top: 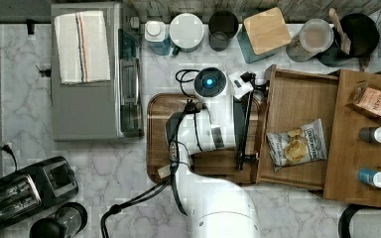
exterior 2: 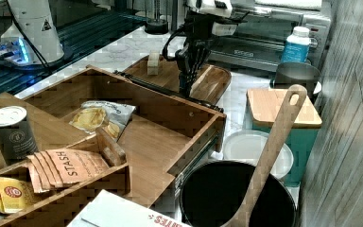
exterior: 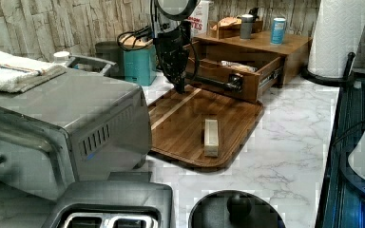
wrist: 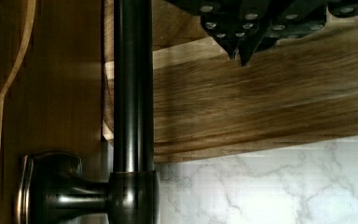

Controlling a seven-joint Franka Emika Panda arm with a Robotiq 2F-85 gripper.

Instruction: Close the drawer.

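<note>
The drawer stands pulled out of the wooden cabinet, with a chip bag lying inside it. Its dark bar handle runs along the front panel, facing the darker wooden tray. My gripper points straight down over the tray's corner, just in front of the handle near one end. In the wrist view the fingertips sit pressed together, shut on nothing, a short way from the bar. From the right view the gripper hangs just beyond the drawer front.
A small wooden block lies on the tray. A toaster oven stands on the top view's left, a toaster below it. Jars and canisters line the back wall. Bottles and tea packets stand on the cabinet top.
</note>
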